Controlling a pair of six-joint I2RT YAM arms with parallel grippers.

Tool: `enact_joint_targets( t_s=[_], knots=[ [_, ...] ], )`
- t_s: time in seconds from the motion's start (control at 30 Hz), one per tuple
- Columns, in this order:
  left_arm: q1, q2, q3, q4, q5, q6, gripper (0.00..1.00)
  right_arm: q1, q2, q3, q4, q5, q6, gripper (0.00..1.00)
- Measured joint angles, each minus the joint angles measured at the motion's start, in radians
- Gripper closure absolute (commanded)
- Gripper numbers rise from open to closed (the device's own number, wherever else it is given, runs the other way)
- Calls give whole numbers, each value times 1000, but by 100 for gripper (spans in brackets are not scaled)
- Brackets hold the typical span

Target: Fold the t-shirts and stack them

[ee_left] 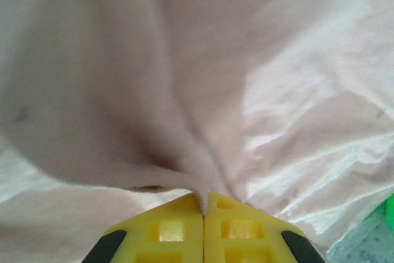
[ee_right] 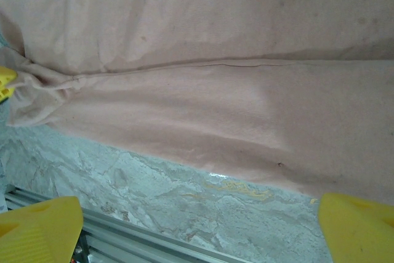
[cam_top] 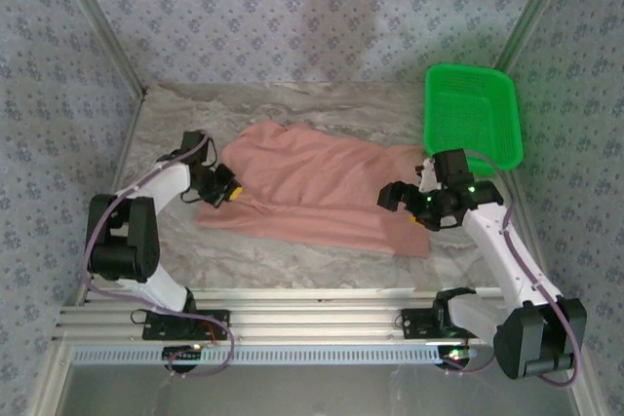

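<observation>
Item 1, t-shirt (cam_top: 312,187): salmon-pink, spread across the middle of the marble table (cam_top: 292,265), with a crease running along its length.
Item 2, green basket (cam_top: 470,119): far right corner, just beyond the shirt's right end.
Left gripper (ee_left: 204,210): I see its jaws pressed together on a pinch of the shirt's left edge.
Right gripper (cam_top: 395,197): jaws wide apart over the shirt's near right edge, holding nothing.
Open room: bare tabletop between the shirt's near edge and the metal rail (cam_top: 312,319).

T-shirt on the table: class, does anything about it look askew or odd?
Yes. The t-shirt lies slanted across the table with uneven edges, and the left gripper pinches its left end into a bunched ridge.
</observation>
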Motion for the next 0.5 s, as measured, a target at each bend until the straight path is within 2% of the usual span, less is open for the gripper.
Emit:
enact_joint_targets(
  t_s=[0.5],
  knots=[
    [-72,252,268,-143,-34,164,94,3,0,0,0,0,0,0]
  ],
)
